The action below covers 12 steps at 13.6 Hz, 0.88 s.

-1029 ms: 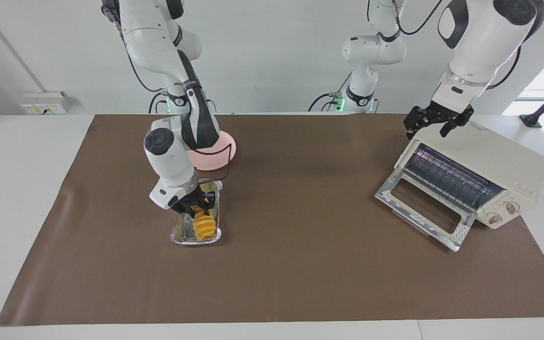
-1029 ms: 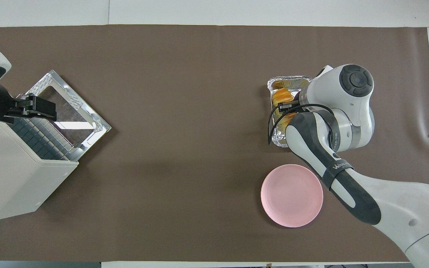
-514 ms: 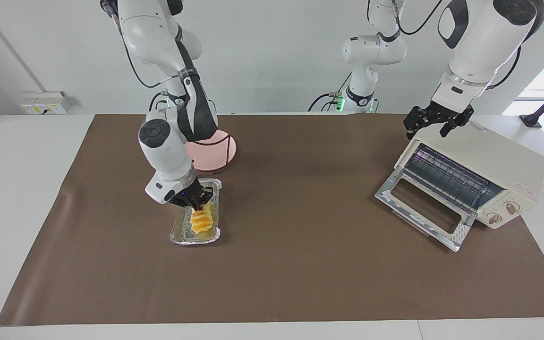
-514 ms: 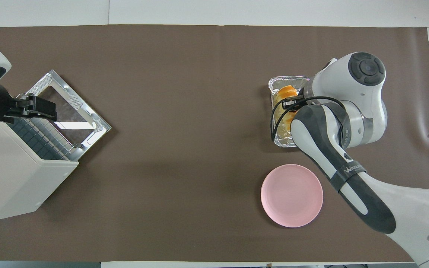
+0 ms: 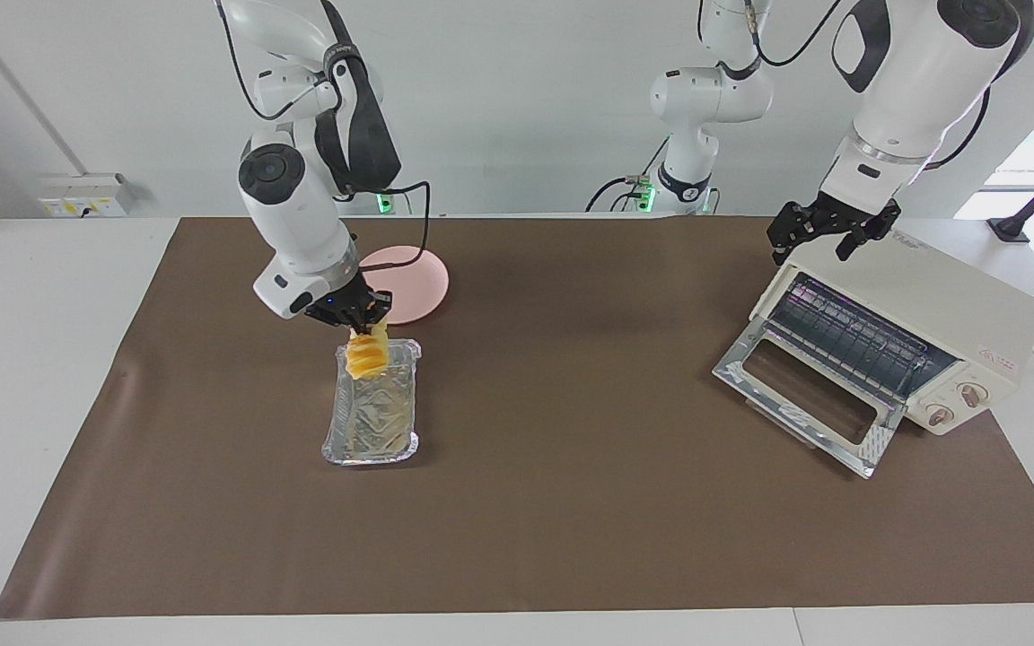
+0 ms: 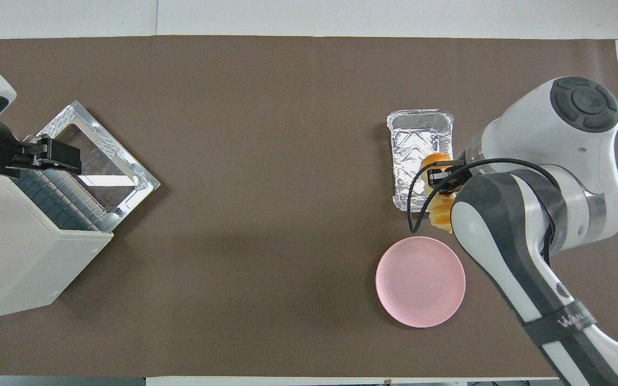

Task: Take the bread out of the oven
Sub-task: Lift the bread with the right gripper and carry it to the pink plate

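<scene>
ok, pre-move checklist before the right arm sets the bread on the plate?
1. Right gripper shut on the bread: ok.
2. Bread lifted out of the foil tray: ok.
3. Pink plate bare: ok.
4. Bread over the plate: not ok, it hangs over the tray's end nearer the robots.
5. Left gripper waiting at the oven top: ok.
6. Grip firmness: cannot tell.

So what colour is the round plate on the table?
Pink: the plate shows best in the overhead view.
</scene>
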### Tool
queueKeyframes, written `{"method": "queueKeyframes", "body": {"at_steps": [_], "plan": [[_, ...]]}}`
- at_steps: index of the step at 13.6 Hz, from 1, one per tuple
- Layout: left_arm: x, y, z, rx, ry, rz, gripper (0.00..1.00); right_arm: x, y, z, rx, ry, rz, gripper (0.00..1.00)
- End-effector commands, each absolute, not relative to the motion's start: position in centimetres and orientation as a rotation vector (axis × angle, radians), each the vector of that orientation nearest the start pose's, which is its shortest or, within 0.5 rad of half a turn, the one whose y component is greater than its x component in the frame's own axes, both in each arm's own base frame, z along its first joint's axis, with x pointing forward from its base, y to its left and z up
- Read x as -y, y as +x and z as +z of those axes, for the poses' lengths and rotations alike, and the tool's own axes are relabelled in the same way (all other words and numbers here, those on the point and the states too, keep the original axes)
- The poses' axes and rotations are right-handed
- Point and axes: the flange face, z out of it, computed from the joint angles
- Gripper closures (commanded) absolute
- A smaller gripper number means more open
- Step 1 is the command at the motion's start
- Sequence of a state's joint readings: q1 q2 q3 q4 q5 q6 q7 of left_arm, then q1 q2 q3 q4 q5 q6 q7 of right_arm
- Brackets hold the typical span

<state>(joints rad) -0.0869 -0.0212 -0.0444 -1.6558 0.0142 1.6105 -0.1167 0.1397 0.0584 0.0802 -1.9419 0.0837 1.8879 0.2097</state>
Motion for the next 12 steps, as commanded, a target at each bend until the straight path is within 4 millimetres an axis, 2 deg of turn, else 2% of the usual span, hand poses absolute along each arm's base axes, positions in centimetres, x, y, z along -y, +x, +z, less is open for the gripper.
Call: {"method": "queueKeyframes", "body": {"at_steps": [1,3,6,8,10,12], "plan": [[7.2,54.6,59.9,-0.044,-3.132,0.027,0.0,-11.9,47.1,43.9,-0.1,-3.053,0.261,1.0],[7.2,54.6,59.9,-0.044,-3.132,0.027,0.0,-12.7,42.5,42.4,-0.086,-3.027,0.32,1.0],[7.1,54.6,59.9,-0.044,-3.132,0.03,0.0,-13.3,38.4,39.6,-0.081,-3.031,0.316,1.0],[7.1,54.5,59.7,-0.046,-3.131,0.037,0.0,-13.9,37.3,38.5,-0.089,-3.038,0.288,1.0],[7.0,54.4,59.7,-0.044,-3.131,0.037,0.0,-13.9,37.5,37.6,-0.1,-3.038,0.258,1.0],[6.8,54.5,59.7,-0.037,-3.131,0.037,0.0,-13.7,37.3,35.8,-0.114,-3.041,0.221,1.0]]}}
